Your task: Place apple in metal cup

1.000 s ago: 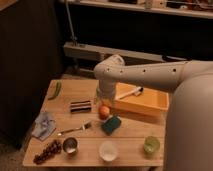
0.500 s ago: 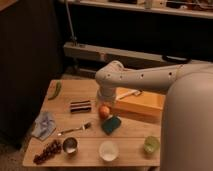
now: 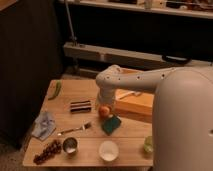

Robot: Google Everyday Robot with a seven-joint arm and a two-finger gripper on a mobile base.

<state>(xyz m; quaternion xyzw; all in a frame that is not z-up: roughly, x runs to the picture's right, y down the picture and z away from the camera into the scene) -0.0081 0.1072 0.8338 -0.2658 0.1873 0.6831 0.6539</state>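
Gripper [image 3: 104, 103]: come down over the last second, now directly above the apple [image 3: 104, 111]; you cannot tell whether it grips. Apple: unmoved on the table [image 3: 89, 150], beside the green sponge [image 3: 111, 125]. Metal cup [image 3: 70, 145]: front edge, well apart; your carry is still pending.

We count one metal cup [image 3: 70, 145], one white cup [image 3: 108, 150], one green cup [image 3: 148, 145], one apple [image 3: 104, 111], and one gripper [image 3: 104, 103] at the apple's twelve o'clock.

Gripper [image 3: 104, 104] low at the apple [image 3: 104, 111], mid-table. Open wood leads near-left to the metal cup [image 3: 70, 145] — only the fork [image 3: 75, 128] lies across. Grapes [image 3: 46, 151] flank the cup's left, white cup [image 3: 108, 150] its right.
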